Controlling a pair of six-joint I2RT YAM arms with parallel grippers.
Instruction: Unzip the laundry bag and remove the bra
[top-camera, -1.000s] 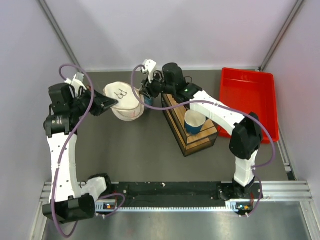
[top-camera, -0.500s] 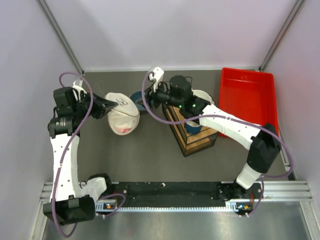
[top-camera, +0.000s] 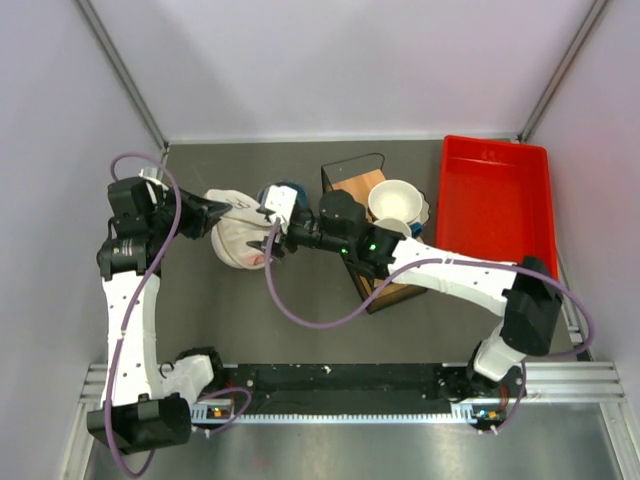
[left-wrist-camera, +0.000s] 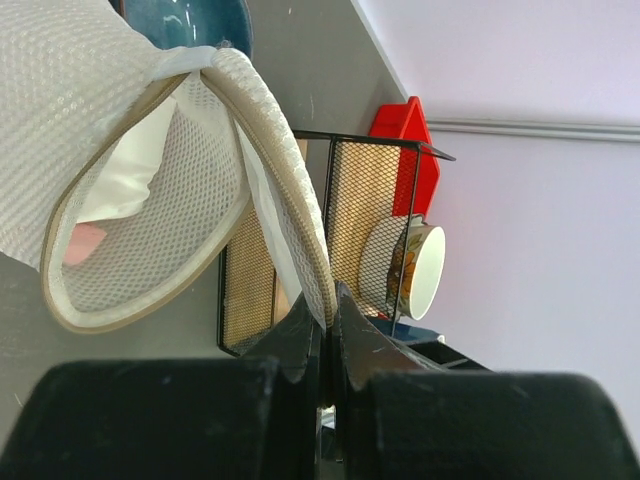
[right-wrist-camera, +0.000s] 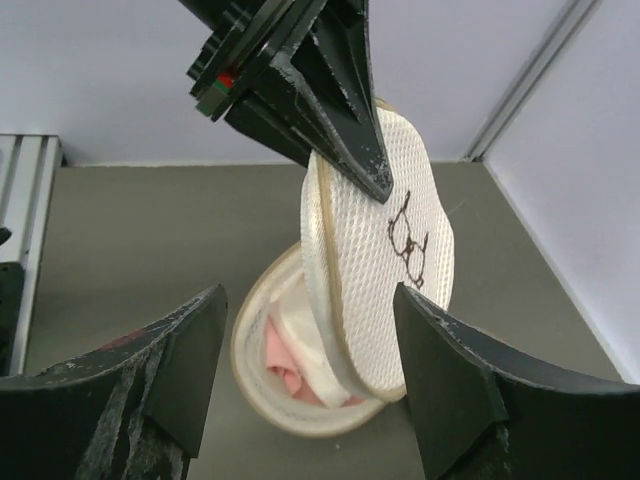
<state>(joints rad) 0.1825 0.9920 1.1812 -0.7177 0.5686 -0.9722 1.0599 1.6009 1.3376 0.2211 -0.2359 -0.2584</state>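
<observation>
The laundry bag (top-camera: 238, 243) hangs in the air, a white mesh cylinder, with its round lid (right-wrist-camera: 395, 240) bearing the black drawing swung open. My left gripper (top-camera: 224, 210) is shut on the lid's rim (left-wrist-camera: 322, 300) and holds it up; it also shows in the right wrist view (right-wrist-camera: 330, 120). The bra (right-wrist-camera: 285, 365) shows as pink and white fabric inside the open bag, and in the left wrist view (left-wrist-camera: 85, 242). My right gripper (right-wrist-camera: 308, 295) is open and empty, just in front of the bag's mouth (top-camera: 270, 243).
A black wire and wood rack (top-camera: 385, 285) stands right of the bag with a cup (left-wrist-camera: 420, 270) in it. A white bowl (top-camera: 395, 200) and a red tray (top-camera: 495, 200) are further right. A dark blue bowl (top-camera: 283, 190) sits behind the bag.
My right arm has swung from behind the bag round to its near right side, gripper open toward the mouth. The bag has shifted nearer and its lid stands open. The left gripper keeps hold.
</observation>
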